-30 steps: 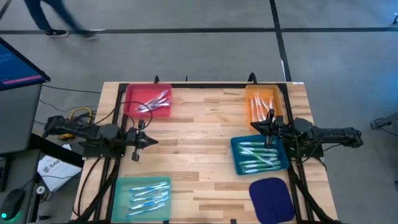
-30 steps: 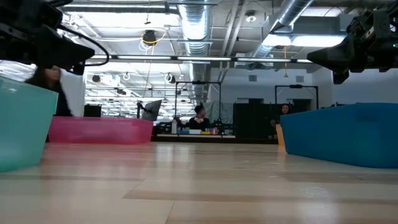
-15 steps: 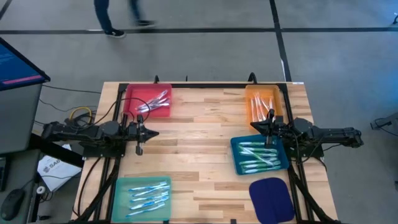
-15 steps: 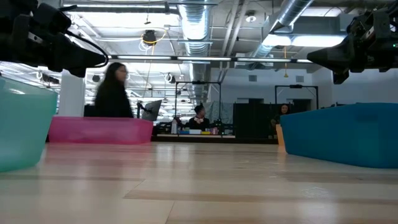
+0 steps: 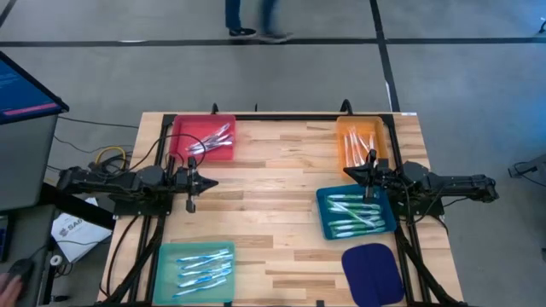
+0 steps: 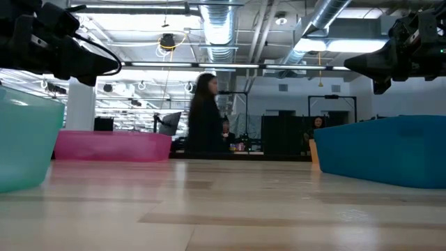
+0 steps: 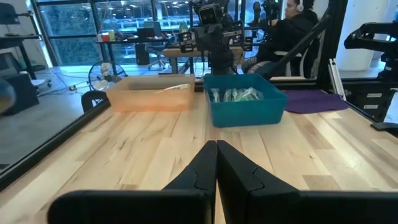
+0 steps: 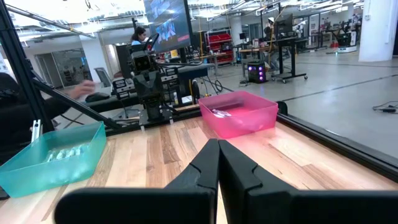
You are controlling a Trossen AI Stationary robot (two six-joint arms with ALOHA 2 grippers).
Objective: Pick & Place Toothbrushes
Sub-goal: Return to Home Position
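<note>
Looks like the wrap-up: just parking at home. Seeing the left end effector [image 7: 216, 144] and right end effector [image 8: 218, 142] both pinched shut on nothing, hovering above the worktop [image 5: 273, 196] at opposite sides. Probably nothing left to grab, with toothbrushes [image 5: 207, 141] lying in the pink tray [image 5: 175, 141], orange tray [image 5: 340, 145], blue tray [image 5: 322, 213] and teal tray [image 5: 162, 273]. Needs no grasp next, just settling into rest.

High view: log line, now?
left gripper shut, left side | right gripper shut, right side | thin plastic toothbrushes in four coloured rectangular trays
</note>
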